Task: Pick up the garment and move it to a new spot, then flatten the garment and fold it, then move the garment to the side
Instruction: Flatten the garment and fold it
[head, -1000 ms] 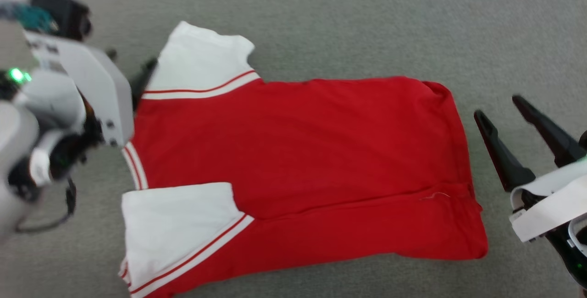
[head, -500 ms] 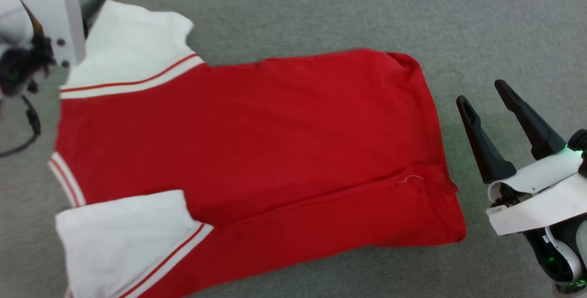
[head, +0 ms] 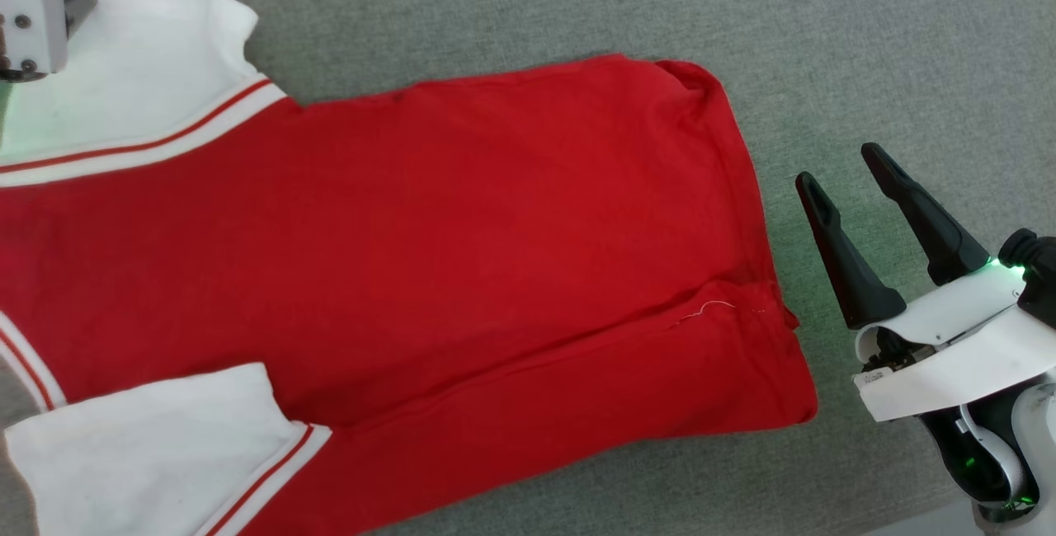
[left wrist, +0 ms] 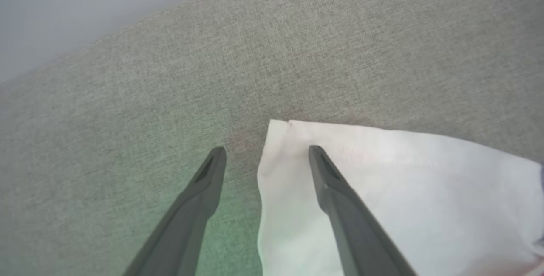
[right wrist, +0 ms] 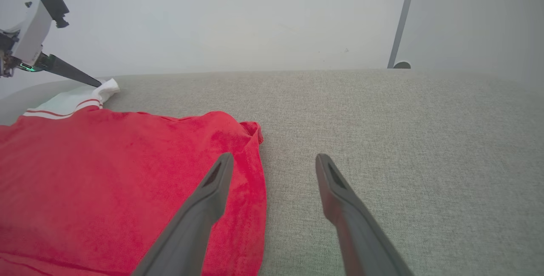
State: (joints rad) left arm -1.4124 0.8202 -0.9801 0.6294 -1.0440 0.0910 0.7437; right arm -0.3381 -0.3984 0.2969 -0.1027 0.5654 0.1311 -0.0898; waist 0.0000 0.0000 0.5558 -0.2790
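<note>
The garment (head: 412, 231), a red shirt with white sleeves and red-striped trim, lies spread flat on the grey fabric surface (head: 536, 0). My left gripper (left wrist: 267, 150) stands open at the outer corner of the far white sleeve (left wrist: 403, 191); one finger is over the sleeve and the other is over bare fabric. In the head view its pale housing and a dark finger (head: 78, 0) show at the top left. My right gripper (head: 841, 166) is open and holds nothing, just right of the red hem. In the right wrist view the right gripper (right wrist: 275, 157) has one finger above the garment (right wrist: 106, 174) at the hem.
The grey surface (right wrist: 403, 140) stretches wide to the right of the shirt. A seam edge (left wrist: 191, 2) runs close beyond the far sleeve. A pale wall and a thin grey pole (right wrist: 401, 17) stand behind. The surface's front edge (head: 907, 519) shows at the lower right.
The head camera has turned, so the whole picture has slid left and up. Against the shirt, my left gripper has shifted to the far sleeve's outer corner. The right gripper stays beside the hem.
</note>
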